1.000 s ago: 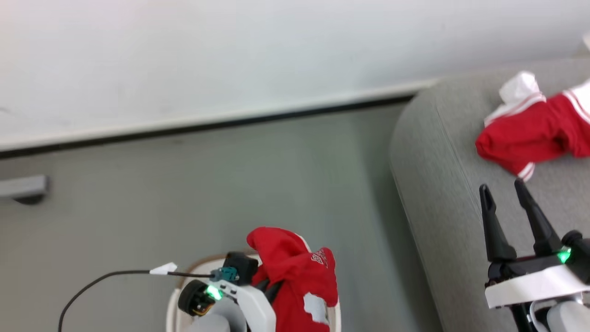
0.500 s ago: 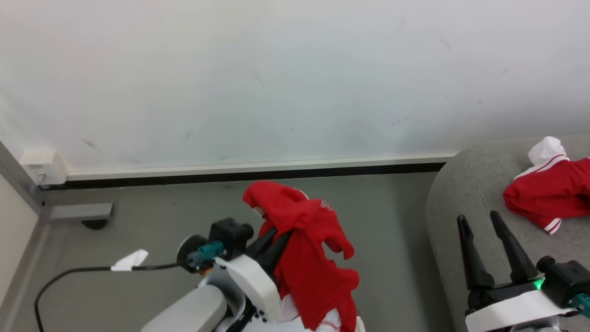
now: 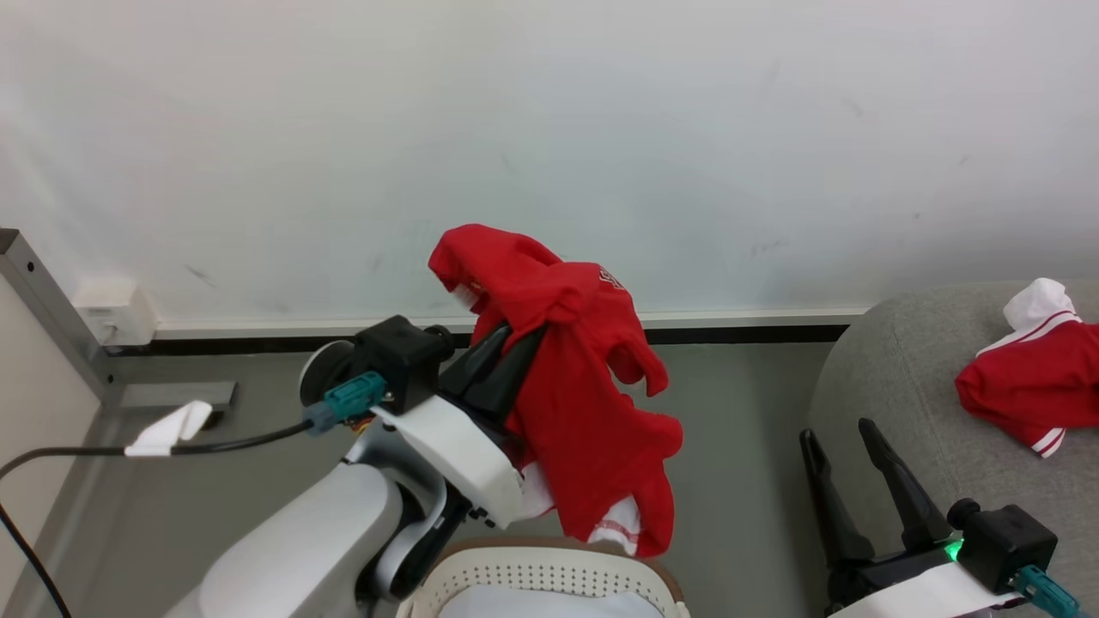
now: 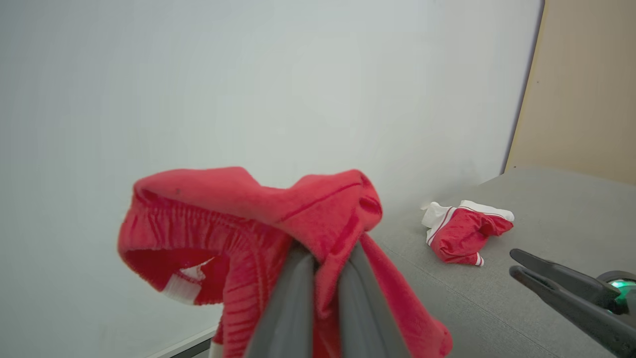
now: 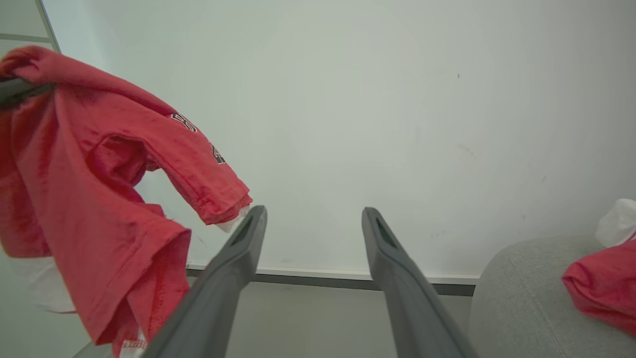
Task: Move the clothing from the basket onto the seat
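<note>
Hanging mid-frame above the basket (image 3: 534, 577), a red jersey (image 3: 584, 412) is pinched tight in the jaws of the left gripper (image 3: 513, 343); lower right, the right gripper (image 3: 835, 429) has jaws spread, empty.

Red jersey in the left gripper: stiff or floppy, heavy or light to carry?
Likely floppy: the red jersey hangs in loose folds from the left gripper, above the basket. Probably light, since one pinched fold holds it all. Its hanging hem may swing or drag when moved to the seat.
</note>
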